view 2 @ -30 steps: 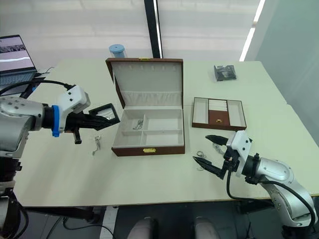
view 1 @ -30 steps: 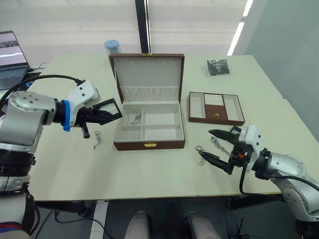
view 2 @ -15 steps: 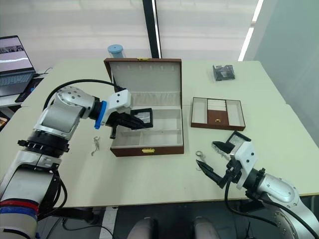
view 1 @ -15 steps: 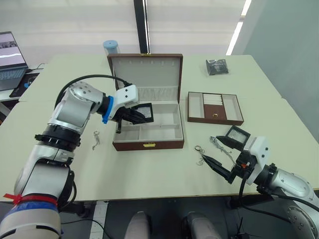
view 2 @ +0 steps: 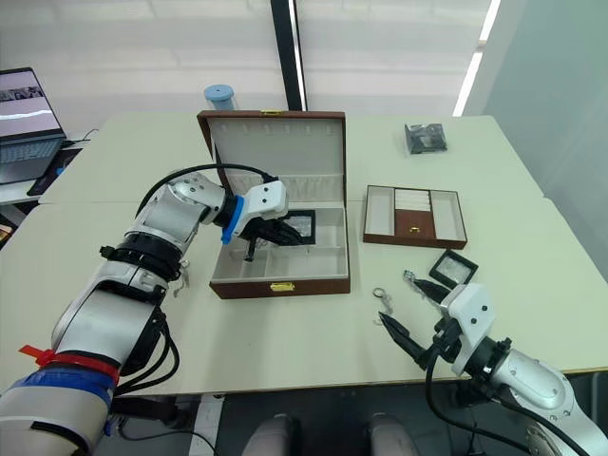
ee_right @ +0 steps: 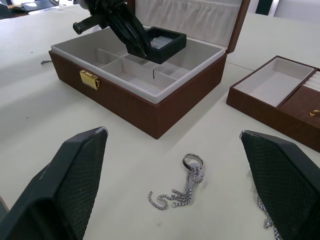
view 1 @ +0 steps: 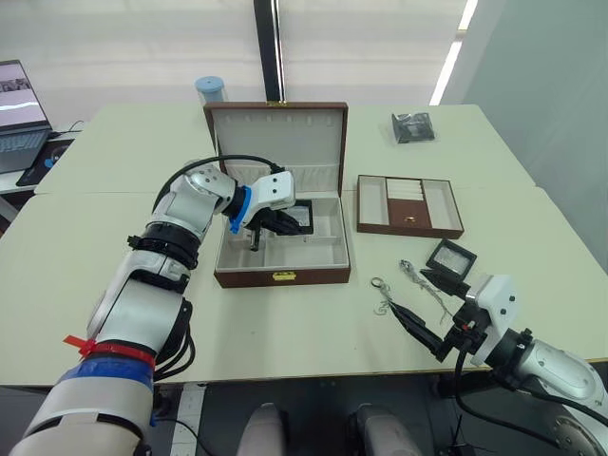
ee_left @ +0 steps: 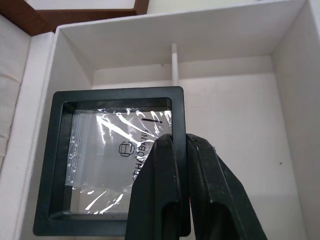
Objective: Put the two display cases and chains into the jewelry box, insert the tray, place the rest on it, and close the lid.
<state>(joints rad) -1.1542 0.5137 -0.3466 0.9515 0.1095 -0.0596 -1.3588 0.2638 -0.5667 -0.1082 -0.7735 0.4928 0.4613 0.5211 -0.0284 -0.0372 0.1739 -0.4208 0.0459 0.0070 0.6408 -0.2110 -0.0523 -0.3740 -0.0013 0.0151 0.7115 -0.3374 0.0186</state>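
The jewelry box (view 1: 282, 275) stands open mid-table, its lid (view 1: 277, 133) upright behind it. My left gripper (view 1: 278, 221) is shut on the edge of one black display case (ee_left: 100, 165), holding it low over the box's back right compartment. The other display case (view 1: 449, 257) lies on the table to the right. A silver chain with a ring (ee_right: 186, 186) and a second chain (ee_right: 264, 215) lie in front of my right gripper (ee_right: 172, 132), which is wide open and holds nothing. The tray (view 1: 410, 205) sits to the right of the box.
A laptop (view 1: 19, 109) is at the far left. A blue-lidded cup (view 1: 211, 88) stands behind the box, and a dark packet (view 1: 414, 126) lies at the back right. Another small chain (ee_right: 45, 62) lies on the table left of the box.
My left gripper has carried its display case from left of the box to over the back right compartment. My right gripper has drawn back toward the front edge, uncovering the second case.
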